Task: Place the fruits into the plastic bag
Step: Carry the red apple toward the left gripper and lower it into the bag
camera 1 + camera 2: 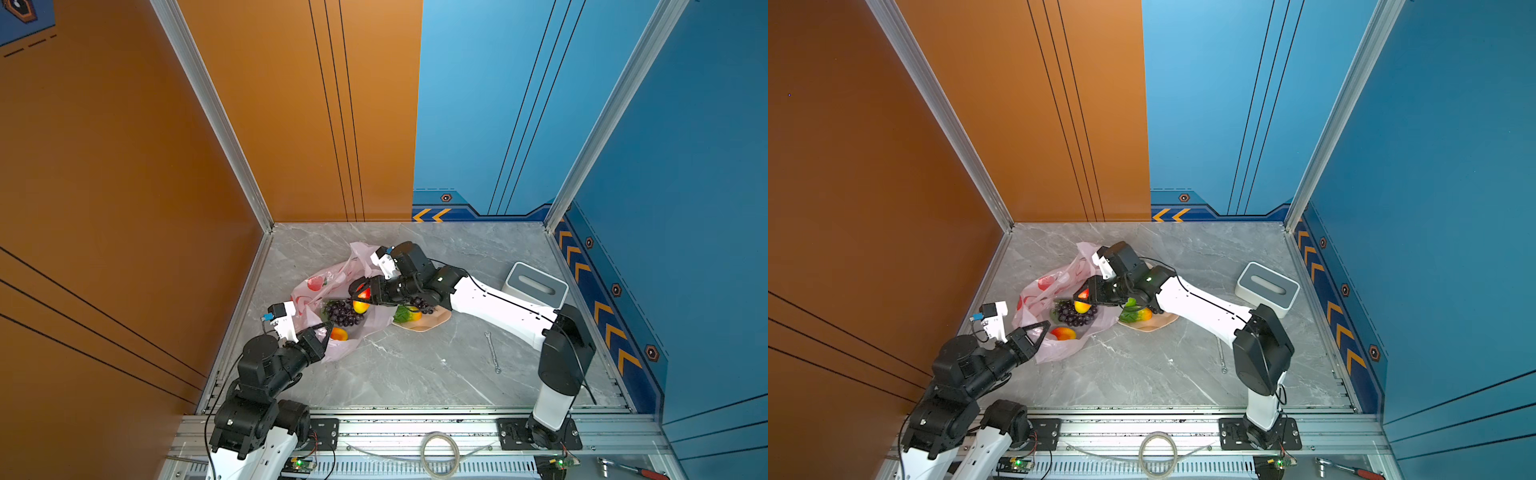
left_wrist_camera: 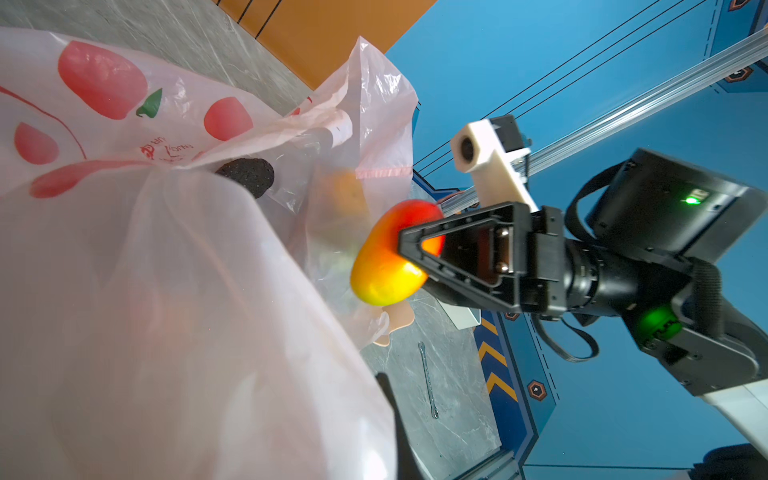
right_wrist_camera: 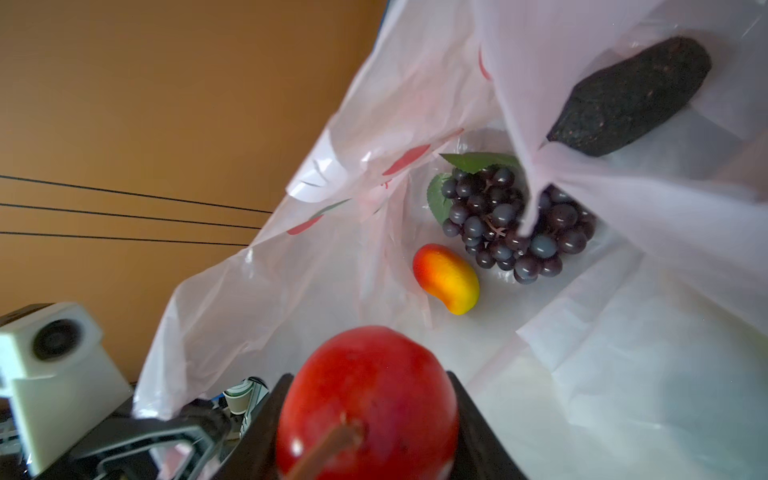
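The pale-pink plastic bag [image 1: 309, 291] lies open at the left of the table. My left gripper [image 1: 329, 325] is shut on the bag's near edge and holds it up. My right gripper [image 1: 358, 294] hangs over the bag's mouth, shut on a red-yellow fruit [image 3: 368, 399]. Inside the bag lie a purple grape bunch [image 3: 507, 224], a second red-yellow fruit [image 3: 446, 278] and a black avocado [image 3: 627, 99]. A green-orange oblong fruit [image 1: 407, 314] and another grape bunch [image 1: 422, 306] sit in the bowl, partly hidden under my right arm.
The peach scalloped bowl [image 1: 434, 324] stands just right of the bag. A grey box [image 1: 534, 286] stands at the back right, and a wrench [image 1: 492, 351] lies on the marble near my right arm. Walls enclose the table on three sides.
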### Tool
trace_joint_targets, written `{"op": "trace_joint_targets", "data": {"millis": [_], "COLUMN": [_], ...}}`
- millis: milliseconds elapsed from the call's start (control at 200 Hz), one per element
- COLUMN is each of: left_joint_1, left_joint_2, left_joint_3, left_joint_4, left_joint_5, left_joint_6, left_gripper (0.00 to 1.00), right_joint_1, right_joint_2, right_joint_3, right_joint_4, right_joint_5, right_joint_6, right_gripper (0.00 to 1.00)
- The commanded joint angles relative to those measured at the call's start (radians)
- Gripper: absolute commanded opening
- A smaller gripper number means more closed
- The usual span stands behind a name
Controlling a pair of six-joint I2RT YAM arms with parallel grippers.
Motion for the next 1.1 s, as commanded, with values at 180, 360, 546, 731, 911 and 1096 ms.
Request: {"op": "trace_joint_targets", "data": {"millis": [180, 360, 546, 731, 911, 1096], "left_joint_1": [0.011, 0.011, 0.012, 0.012, 0.012, 0.013], "left_joint_2": [-0.015, -0.018, -0.024, -0.032, -0.034, -0.036], "left_joint_3": [-0.015, -0.012, -0.013, -0.016, -0.024, -0.029], "left_joint_4": [0.023, 0.022, 0.018, 0.009, 0.008, 0.008], "left_joint_5": [0.026, 0.028, 0.027, 0.029, 0.030, 0.030], "left_joint_6": [-0.006, -0.009, -0.009, -0.009, -0.009, -0.007], "left_gripper": [0.00, 0.00, 0.00, 0.00, 0.00, 0.00], "right_joint_1": [0.018, 0.042, 0.071, 0.092, 0.111, 0.119], "right_joint_2": [0.141, 0.272, 0.400, 0.486, 0.535, 0.575], "right_joint_3": [0.114, 0.217, 0.356, 0.441, 0.486, 0.519], "right_joint_4": [0.007, -0.057, -0.124, -0.136, -0.141, -0.154], "right_joint_5": [-0.040, -0.048, -0.051, -0.071, -0.086, -0.093], "right_joint_6": [0.013, -0.014, -0.038, -0.024, -0.014, -0.011], "right_gripper": [0.44, 0.44, 0.44, 0.44, 0.44, 0.47]}}
